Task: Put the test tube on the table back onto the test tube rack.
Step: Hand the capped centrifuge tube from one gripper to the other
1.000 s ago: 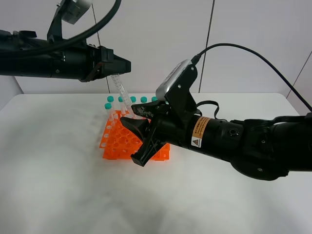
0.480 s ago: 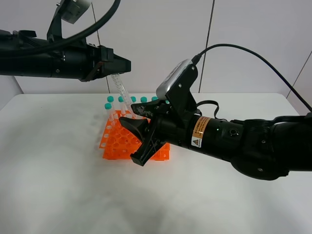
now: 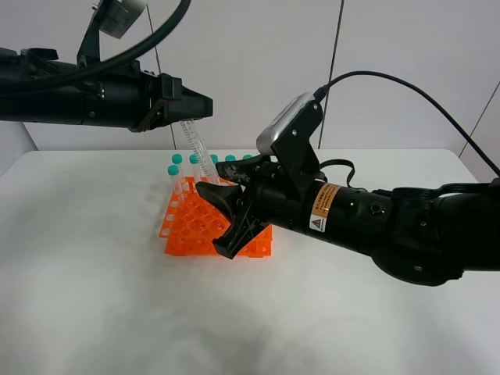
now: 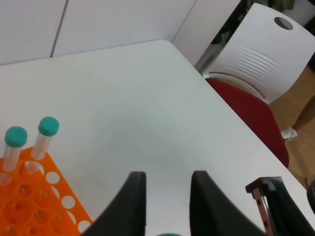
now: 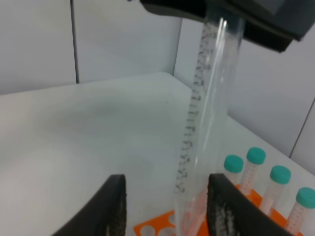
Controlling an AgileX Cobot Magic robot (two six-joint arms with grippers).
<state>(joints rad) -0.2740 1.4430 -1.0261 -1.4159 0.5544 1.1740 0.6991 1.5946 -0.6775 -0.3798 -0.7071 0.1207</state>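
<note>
**A:** What is the left claw doing?

**B:** We see the left claw (image 3: 198,106) clenched on the capped end of the test tube (image 3: 193,144). In its own wrist view, only a sliver of teal cap shows between the two black fingers (image 4: 134,201). The clear tube hangs from the claw at a tilt, clear of the worktop (image 3: 94,297). Its tapered tip is high above the orange rack (image 3: 187,230), near the right claw's fingers.

**A:** And the right claw?

**B:** We see the right claw (image 3: 223,219) spread wide and gripping nothing. In its wrist view, the tube's lower part runs down between the fingers (image 5: 114,206). We cannot tell whether either finger touches it.

**A:** How are the arms posed?

**B:** The left arm reaches in level from the left, high above the worktop. The right arm comes in lower from the right and reaches nearly level towards the rack. Its claw sits over the rack's front right part.

**A:** What else do we see?

**B:** Other capped tubes (image 3: 212,158) stand upright along the rack's far edge.
</note>
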